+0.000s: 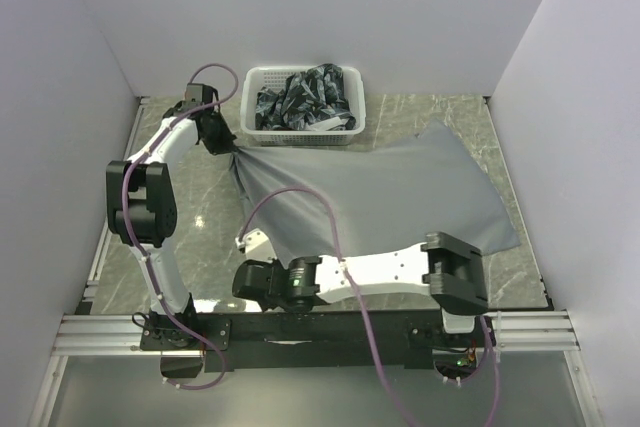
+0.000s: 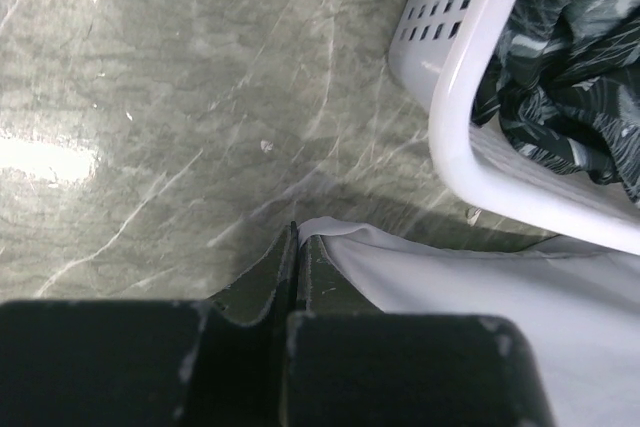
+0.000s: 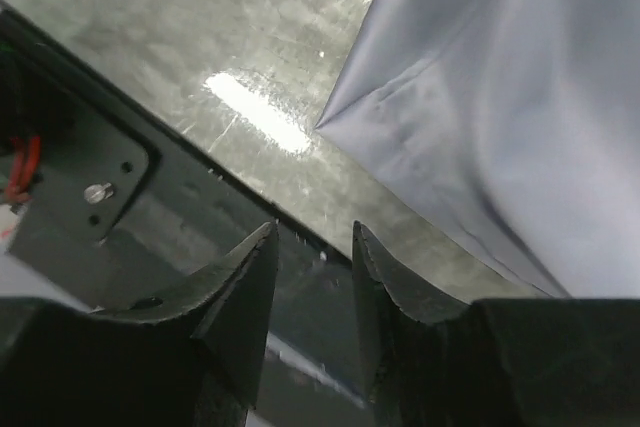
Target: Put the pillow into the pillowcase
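The grey pillowcase [image 1: 380,197] lies spread and wrinkled across the right half of the table. No cream pillow shows in any view; the small white bit [image 1: 251,240] at the pillowcase's near left corner is part of my right arm. My left gripper [image 1: 232,150] is shut on the pillowcase's far left corner, just in front of the basket; the left wrist view shows the fabric edge [image 2: 345,239] pinched at the gripper [image 2: 297,232]. My right gripper [image 1: 240,284] hangs open at the table's near edge. Nothing is between its jaws [image 3: 315,232], and the pillowcase corner [image 3: 330,125] lies beyond them.
A white slotted basket [image 1: 300,134] holding dark patterned cloth [image 1: 305,95] stands at the back, its rim [image 2: 450,137] close to my left gripper. Grey marble tabletop [image 1: 200,217] lies left of the pillowcase. The metal frame rail [image 1: 330,327] runs along the near edge.
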You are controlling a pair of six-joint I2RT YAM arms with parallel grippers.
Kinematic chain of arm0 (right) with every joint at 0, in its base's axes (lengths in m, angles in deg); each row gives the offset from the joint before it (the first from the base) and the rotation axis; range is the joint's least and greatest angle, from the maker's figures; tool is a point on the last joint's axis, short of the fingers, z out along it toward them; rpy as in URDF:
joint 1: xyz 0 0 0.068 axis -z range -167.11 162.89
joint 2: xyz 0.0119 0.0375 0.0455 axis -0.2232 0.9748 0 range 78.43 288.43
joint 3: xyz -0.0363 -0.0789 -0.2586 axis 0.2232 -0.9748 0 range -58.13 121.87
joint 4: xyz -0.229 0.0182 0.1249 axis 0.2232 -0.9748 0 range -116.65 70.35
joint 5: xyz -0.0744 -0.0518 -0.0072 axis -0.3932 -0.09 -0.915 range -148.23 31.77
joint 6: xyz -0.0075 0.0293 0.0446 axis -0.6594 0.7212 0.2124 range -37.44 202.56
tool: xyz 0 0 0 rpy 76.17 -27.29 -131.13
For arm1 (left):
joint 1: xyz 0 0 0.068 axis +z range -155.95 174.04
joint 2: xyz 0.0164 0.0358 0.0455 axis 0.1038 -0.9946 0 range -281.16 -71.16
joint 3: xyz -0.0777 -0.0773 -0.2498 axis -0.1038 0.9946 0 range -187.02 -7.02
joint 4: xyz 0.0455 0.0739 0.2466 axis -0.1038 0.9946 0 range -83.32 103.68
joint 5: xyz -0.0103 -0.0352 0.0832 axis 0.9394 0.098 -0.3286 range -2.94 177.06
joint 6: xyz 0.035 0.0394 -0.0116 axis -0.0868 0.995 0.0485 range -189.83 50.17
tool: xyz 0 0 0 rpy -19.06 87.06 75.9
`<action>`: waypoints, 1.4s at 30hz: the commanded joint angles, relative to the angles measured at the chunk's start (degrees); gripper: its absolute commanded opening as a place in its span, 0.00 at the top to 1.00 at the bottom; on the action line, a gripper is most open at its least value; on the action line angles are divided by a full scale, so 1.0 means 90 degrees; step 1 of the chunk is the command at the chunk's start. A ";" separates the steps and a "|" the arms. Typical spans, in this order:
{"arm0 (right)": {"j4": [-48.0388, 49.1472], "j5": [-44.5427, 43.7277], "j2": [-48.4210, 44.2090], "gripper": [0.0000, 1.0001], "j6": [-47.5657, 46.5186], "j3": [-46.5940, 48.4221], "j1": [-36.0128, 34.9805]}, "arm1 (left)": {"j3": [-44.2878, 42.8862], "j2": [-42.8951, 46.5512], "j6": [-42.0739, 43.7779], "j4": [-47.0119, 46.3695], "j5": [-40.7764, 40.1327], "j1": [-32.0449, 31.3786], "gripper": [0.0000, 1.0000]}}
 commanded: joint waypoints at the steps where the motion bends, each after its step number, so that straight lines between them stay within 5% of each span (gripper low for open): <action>1: 0.0681 0.0210 0.0558 0.57 -0.0038 0.0062 0.0293 | -0.0380 0.0021 0.0044 -0.0146 -0.0090 0.0060 0.99; 14: 0.1588 -0.0123 0.1184 0.44 -0.0311 -0.0200 0.0664 | -0.0430 -0.0076 0.0151 -0.0136 -0.0236 0.0060 0.99; 19: 0.1969 0.0540 0.1156 0.62 -0.0292 -0.0492 0.0635 | -0.0566 -0.0184 0.0161 -0.0077 -0.0266 0.0060 0.99; 24: 0.1971 0.0640 0.0619 1.00 -0.0058 -0.0854 0.0509 | -0.0868 -0.0330 0.0152 0.0011 -0.0314 0.0070 0.99; 32: 0.1277 0.0493 0.0479 1.00 -0.0047 0.0218 -0.0390 | -0.1503 -0.0740 0.0142 0.0196 -0.0461 0.0089 0.99; 42: 0.1803 0.1684 0.1702 1.00 -0.0770 0.1596 0.0000 | -0.1582 -0.0809 0.0200 0.0177 -0.0549 0.0304 0.99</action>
